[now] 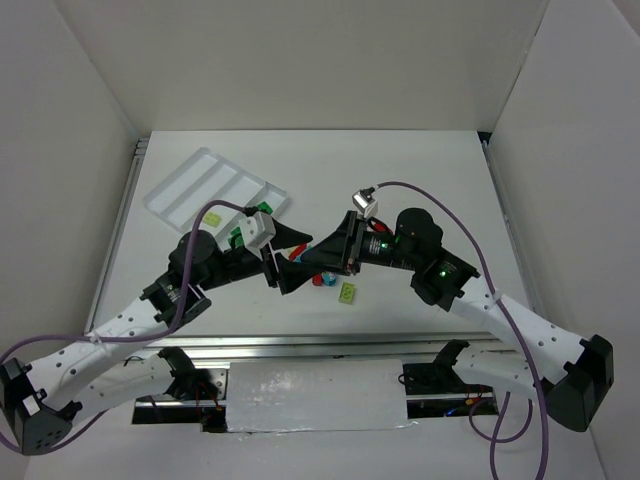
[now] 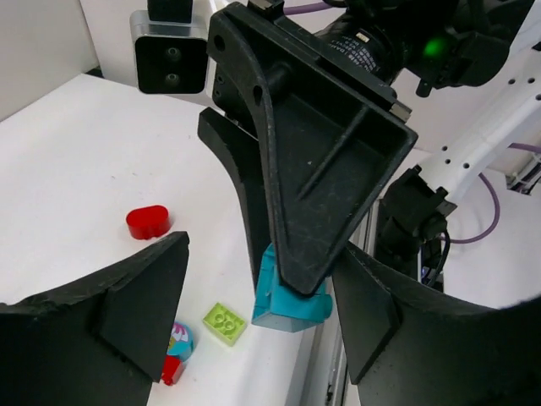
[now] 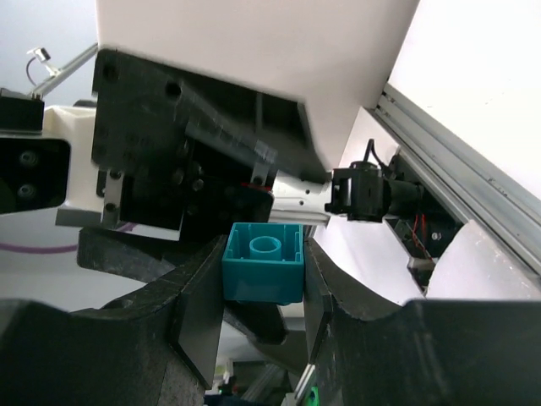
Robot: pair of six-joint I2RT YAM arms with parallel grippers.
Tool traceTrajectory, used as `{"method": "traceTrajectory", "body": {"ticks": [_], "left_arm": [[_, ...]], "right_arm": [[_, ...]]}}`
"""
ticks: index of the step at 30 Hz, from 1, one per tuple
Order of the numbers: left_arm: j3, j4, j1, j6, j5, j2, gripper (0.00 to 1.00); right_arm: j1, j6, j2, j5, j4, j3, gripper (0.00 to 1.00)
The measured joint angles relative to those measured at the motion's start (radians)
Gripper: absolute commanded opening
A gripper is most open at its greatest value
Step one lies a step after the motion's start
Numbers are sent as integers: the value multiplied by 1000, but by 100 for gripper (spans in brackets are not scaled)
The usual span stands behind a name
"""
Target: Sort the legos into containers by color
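White table: near the tray, the right gripper pinches a teal brick between the parted jaws of the left gripper, likely a handover needing left closure before right release.

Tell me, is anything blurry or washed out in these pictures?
Top external view: even, soft light, all sharp. Left wrist view: its own near fingers look dark and soft. Right wrist view: teal brick crisp, background bright, with a metal rail and arm parts visible.

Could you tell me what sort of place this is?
Probably a robotics lab: white walls enclose a table with a left arm, a compartment tray, and a right gripper holding a teal brick.
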Motion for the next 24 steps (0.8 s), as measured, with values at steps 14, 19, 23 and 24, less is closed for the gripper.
{"method": "traceTrajectory", "body": {"ticks": [14, 19, 23, 24], "left_arm": [[1, -24, -2, 27, 51, -23, 0], [6, -31, -2, 23, 43, -16, 0], [6, -55, 0, 18, -14, -14, 0], [6, -62, 0, 18, -40, -14, 0]], "right_arm": [[-2, 26, -1, 6, 2, 0, 1], [-12, 27, -2, -3, 2, 0, 94], [-29, 8, -27, -4, 14, 0, 100], [-40, 6, -40, -3, 14, 0, 100]]}}
